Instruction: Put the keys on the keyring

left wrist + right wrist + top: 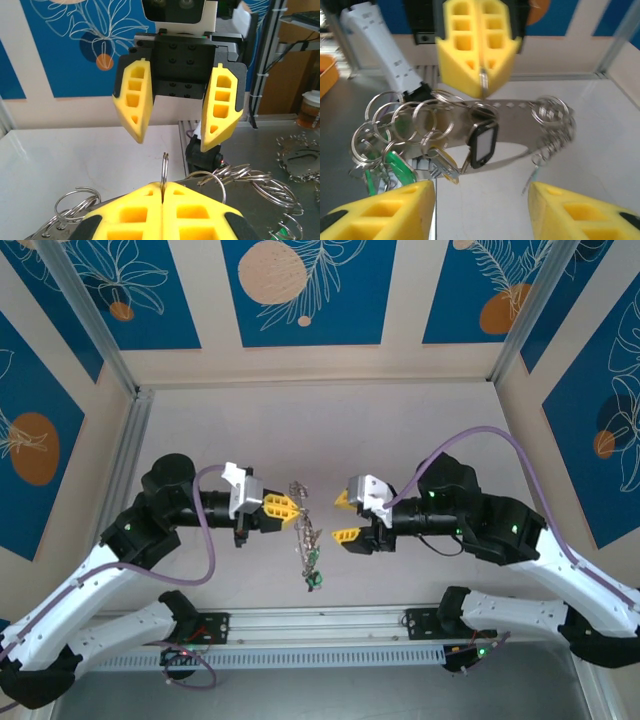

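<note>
hanging from left pincer (pixel 291 508), keyring (pixel 306 540) faces right pincer (pixel 345 517).

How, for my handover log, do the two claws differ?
The left claw is shut on a metal ring, key bunch hanging below; the right claw is open, holding nothing. The left claw touches the bunch; the right claw sits clear of it. Both have yellow fingers and face each other.

Blue floral wall panels (pixel 300 290), pale table (pixel 320 430)

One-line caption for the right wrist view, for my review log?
Left gripper pinches a small ring above the loaded keyring, dark-framed tag dangling; right gripper open below.
</note>
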Robot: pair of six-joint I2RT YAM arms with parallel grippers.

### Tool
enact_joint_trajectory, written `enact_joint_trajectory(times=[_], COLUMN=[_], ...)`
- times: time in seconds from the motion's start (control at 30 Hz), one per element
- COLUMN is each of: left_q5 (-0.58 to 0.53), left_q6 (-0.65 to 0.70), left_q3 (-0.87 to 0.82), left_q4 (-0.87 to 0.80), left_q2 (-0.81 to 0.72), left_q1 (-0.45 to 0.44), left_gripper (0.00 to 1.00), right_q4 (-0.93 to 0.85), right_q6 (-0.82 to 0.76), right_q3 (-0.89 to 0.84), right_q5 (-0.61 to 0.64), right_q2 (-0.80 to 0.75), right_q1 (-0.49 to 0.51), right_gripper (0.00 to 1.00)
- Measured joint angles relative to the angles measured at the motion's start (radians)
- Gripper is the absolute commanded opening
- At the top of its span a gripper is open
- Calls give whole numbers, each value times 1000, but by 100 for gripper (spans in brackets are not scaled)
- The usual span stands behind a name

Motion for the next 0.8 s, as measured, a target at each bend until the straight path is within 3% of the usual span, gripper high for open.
enact_joint_trajectory(times=[0.17, 0.5, 0.8], left_q5=[-80, -314, -482], left_q6=[-19, -60, -88], left_q3=[-61, -216, -253], left_q4=[-4, -73, 24], left_q2=[24, 38, 277], left_q1=[0, 0, 0], left_gripper=[0, 0, 0], right_q4=[110, 251, 291], right_q6=[100, 161, 208], right_q3=[-164, -349, -360], right_q5=[72, 129, 187], right_q2=[-46, -141, -135], right_q1=[-78, -122, -189], right_gripper=[65, 73, 82])
